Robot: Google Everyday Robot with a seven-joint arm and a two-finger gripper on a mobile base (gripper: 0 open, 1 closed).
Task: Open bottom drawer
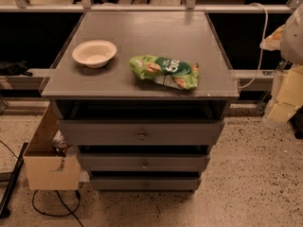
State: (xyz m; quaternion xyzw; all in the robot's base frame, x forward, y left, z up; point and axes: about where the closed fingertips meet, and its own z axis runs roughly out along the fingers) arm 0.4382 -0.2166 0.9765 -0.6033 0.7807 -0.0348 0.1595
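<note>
Floor (151,211) before the bottom drawer (165,184) lies free; a cardboard box (47,169) crowds its left; the hand (280,105) hangs past the worktop's (142,34) right edge.

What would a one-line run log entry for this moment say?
stage: before contact | bottom drawer: looks shut, knob untouched | gripper: at right edge of view | cabinet top: bowl, green snack bag

One view only. Camera stood high in front of the bench (142,37), facing forward and tilted down across its top, drawer fronts and floor (255,183). Middle distance; whole bench in frame. Pincer (285,96) hung at the right edge, nearer the lens; bench lay left of it and beyond.
</note>
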